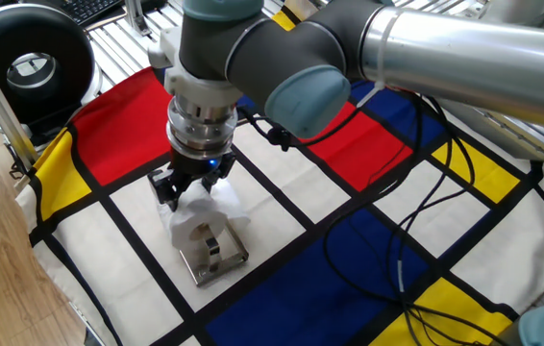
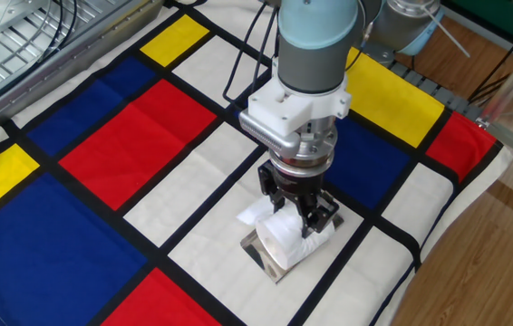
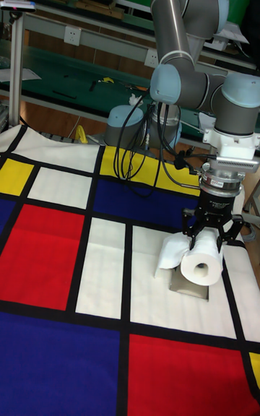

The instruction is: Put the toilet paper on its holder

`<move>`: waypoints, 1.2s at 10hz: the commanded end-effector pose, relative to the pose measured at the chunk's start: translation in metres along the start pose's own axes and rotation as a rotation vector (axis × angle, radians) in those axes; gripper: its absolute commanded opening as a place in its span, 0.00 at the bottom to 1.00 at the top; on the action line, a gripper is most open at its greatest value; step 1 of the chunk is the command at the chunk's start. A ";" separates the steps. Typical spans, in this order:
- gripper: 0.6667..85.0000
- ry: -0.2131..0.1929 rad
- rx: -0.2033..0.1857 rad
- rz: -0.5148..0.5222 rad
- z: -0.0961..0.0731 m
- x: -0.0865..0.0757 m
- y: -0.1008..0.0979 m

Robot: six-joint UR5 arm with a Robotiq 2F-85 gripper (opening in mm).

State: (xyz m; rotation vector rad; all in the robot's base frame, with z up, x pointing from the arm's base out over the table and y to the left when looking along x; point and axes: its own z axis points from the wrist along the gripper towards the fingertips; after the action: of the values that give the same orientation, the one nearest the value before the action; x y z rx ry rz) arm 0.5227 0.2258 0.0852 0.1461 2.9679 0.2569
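A checkered cloth [image 3: 65,257] of red, blue, yellow and white panels was spread beneath the black two-finger gripper [image 3: 211,235]. The flat shiny chrome holder [image 1: 212,258] lay directly under the gripper. The soft white toilet paper roll [image 3: 200,263] was clamped between the fingers, over the holder.
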 end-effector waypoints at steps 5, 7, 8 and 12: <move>0.01 0.007 -0.014 -0.006 -0.002 0.004 0.000; 0.01 0.005 -0.019 -0.002 -0.003 0.008 0.000; 0.01 0.005 -0.016 0.000 -0.004 0.009 0.000; 0.01 0.014 0.009 0.009 -0.003 0.016 -0.007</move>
State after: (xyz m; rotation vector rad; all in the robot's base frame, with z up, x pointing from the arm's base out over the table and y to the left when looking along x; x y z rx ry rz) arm 0.5102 0.2217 0.0838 0.1415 2.9781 0.2440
